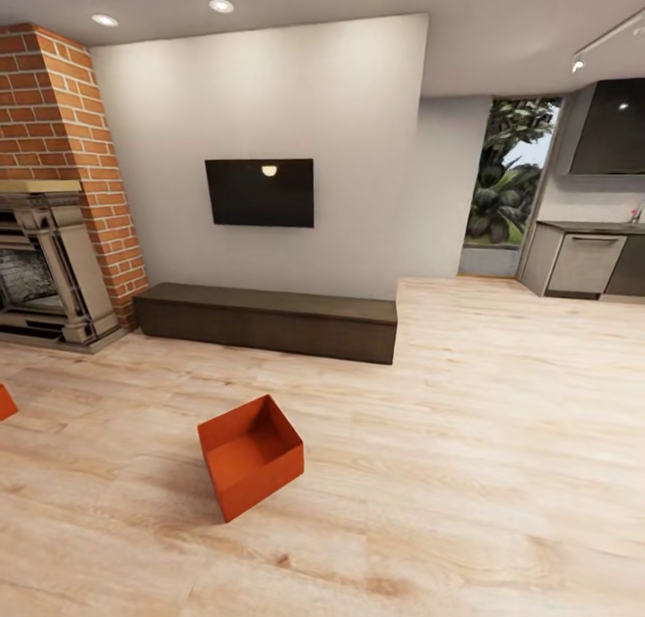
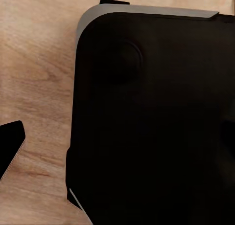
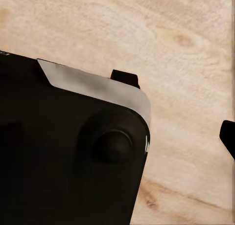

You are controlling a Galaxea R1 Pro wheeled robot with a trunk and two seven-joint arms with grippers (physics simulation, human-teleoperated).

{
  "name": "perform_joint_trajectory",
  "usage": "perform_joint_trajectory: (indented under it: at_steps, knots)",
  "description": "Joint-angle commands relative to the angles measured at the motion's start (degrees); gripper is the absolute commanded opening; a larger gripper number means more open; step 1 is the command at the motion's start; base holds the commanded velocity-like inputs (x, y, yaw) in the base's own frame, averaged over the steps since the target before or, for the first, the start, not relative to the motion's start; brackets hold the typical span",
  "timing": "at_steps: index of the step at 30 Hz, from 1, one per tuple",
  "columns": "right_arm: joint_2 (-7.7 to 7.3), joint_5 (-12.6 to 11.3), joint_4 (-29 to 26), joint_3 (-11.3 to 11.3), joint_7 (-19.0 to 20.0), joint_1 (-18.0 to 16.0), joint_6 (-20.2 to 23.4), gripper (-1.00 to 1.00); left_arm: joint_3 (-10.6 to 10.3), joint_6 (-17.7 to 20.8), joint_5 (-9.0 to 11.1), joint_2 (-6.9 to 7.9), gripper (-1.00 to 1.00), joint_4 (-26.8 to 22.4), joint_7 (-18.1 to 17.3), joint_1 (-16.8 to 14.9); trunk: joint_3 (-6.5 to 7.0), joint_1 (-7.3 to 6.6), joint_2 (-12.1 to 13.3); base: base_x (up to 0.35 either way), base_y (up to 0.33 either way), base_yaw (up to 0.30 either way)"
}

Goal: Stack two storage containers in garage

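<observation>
across the living room (image 1: pixel 502 438) the light wood-plank flooring takes most of the head view, with wide open boards in front of and to the right of the nearer storage container (image 1: pixel 250 455), running on toward the kitchen counter (image 1: pixel 587 259) at far right. grey wall (image 1: pixel 269 89) straight ahead, its right corner edge giving way to a recess with a glass door (image 1: pixel 506 187) showing plants. brick fireplace (image 1: pixel 54 187) at far left, hearth edge reaching onto the planks. long dark low cabinet (image 1: pixel 269 320) sits against the wall base, between fireplace and wall corner, dark tv (image 1: pixel 260 192) mounted above it. nearer storage container: orange-red, open top up, turned with a corner toward the camera, flat on the planks, well apart from the cabinet, free floor on all sides. second storage container (image 1: pixel 5 402) only a sliver at the left frame edge, cut off, well apart from the first. left wrist view: large black rounded robot body (image 2: pixel 156 122) with a grey rim over wood planks, a dark fingertip (image 2: pixel 11 146) poking in at the frame edge. right wrist view: same black body (image 3: pixel 68 156), a dark tip (image 3: pixel 228 134) at the edge. cannot tell whether either gripper is released or clenched; nothing visibly held.
</observation>
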Motion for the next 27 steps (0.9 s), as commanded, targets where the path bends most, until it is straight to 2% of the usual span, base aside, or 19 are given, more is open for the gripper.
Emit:
perform_joint_trajectory:
  at_steps: [1, 27]
  knots:
    - [0.03, -0.49, 0.11, 0.48, -0.1, -0.04, -0.25, 1.0, 0.03, -0.16, 0.54, 0.0, 1.0, 0.03, -0.04, -0.02, -0.06, 0.03, -0.02, 0.322, 0.0, 0.0]
    - [0.06, -0.58, 0.11, 0.48, -0.1, -0.04, -0.21, 1.0, 0.03, -0.15, 0.55, 0.0, 1.0, 0.03, -0.04, -0.02, -0.06, 0.03, -0.02, 0.323, 0.0, 0.0]
